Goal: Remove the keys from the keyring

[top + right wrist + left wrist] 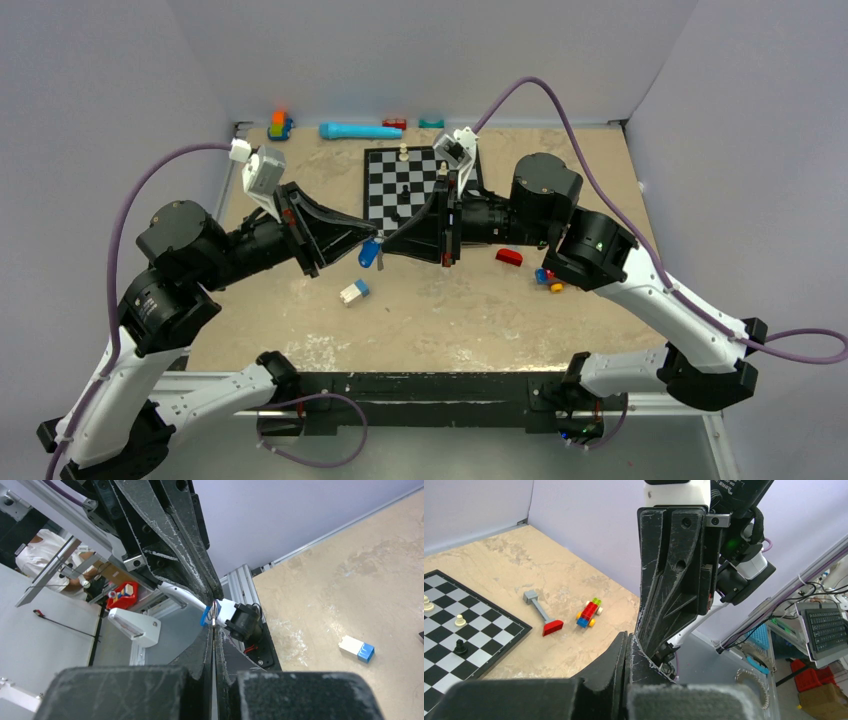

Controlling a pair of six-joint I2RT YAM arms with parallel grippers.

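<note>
The left fingers [345, 233] are closed, seemingly pinching the keyring [214, 613]. The blue key [369, 253] dangles just below them, above the bench [450, 310]. The right fingers [415, 232], pressed shut, meet them tip to tip on the same keyring. Pulling apart could jerk it loose from either grip and drop the key. No container shows on the bench.

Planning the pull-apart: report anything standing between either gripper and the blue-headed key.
Nothing visible does. The left gripper and right gripper meet tip to tip above the table, both closed, and the blue-headed key hangs right at their tips. Which one pinches it cannot be told.
</note>
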